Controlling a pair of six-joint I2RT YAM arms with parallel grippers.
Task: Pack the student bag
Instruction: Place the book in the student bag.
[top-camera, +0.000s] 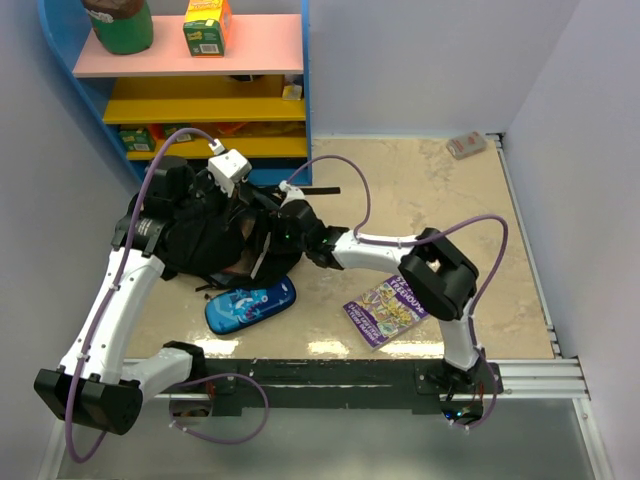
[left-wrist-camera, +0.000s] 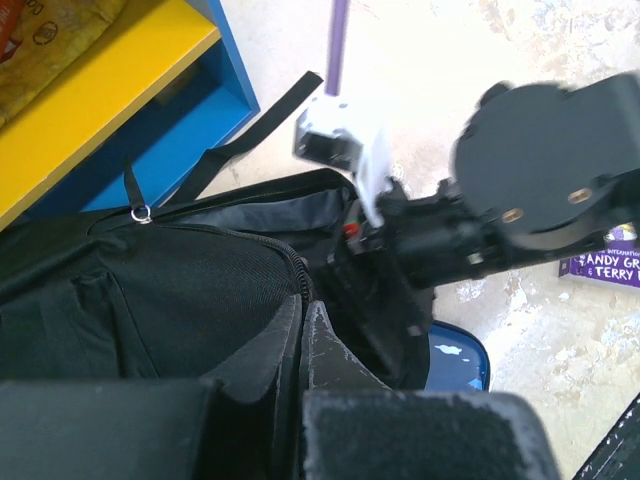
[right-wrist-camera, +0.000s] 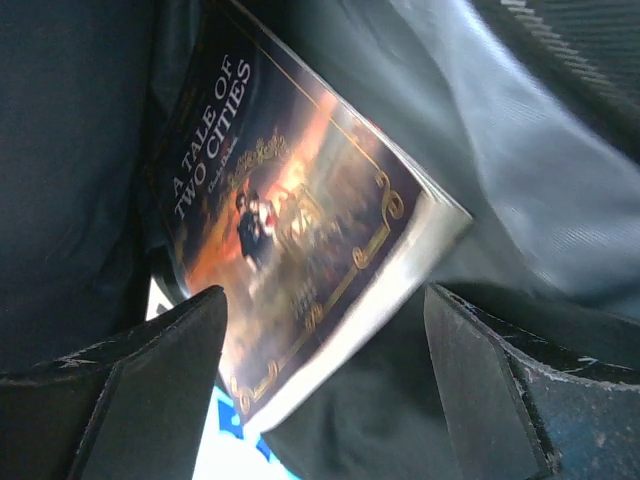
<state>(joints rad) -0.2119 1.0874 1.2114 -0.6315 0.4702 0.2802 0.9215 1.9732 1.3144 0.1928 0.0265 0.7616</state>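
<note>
1. Your student bag (top-camera: 195, 245), a large black soft fabric backpack, lies slumped on the beige marbled table (top-camera: 420, 200) directly under both wrists. Its mouth is unzipped and gapes toward your right arm.
2. The bag's outer cloth is coarse black weave and its lining is smooth and dark. A zip track with a small ring pull runs along the rim. One black strap trails flat on the table beyond the bag.
3. Your left gripper (left-wrist-camera: 305, 318) is closed, pinching the bag's zip rim between its fingertips. The fabric folds up into the pinch.
4. Your right gripper (right-wrist-camera: 325, 295) is inside the bag, jaws wide apart and clamping nothing.
5. A dark-covered paperback (right-wrist-camera: 290, 220) titled "A Tale of Two Cities" rests tilted against the lining just ahead of the right gripper. Its near corner lies between the fingers, but you cannot tell from these views whether either finger touches it.
6. A blue oval pencil case (top-camera: 250, 305) lies on the table just on the near side of the right gripper, close beside the bag.
7. A purple picture book (top-camera: 385, 312) lies flat under your right elbow, well apart from the bag.
8. A blue and yellow shelf unit (top-camera: 200, 105) stands just beyond the left gripper.
</note>
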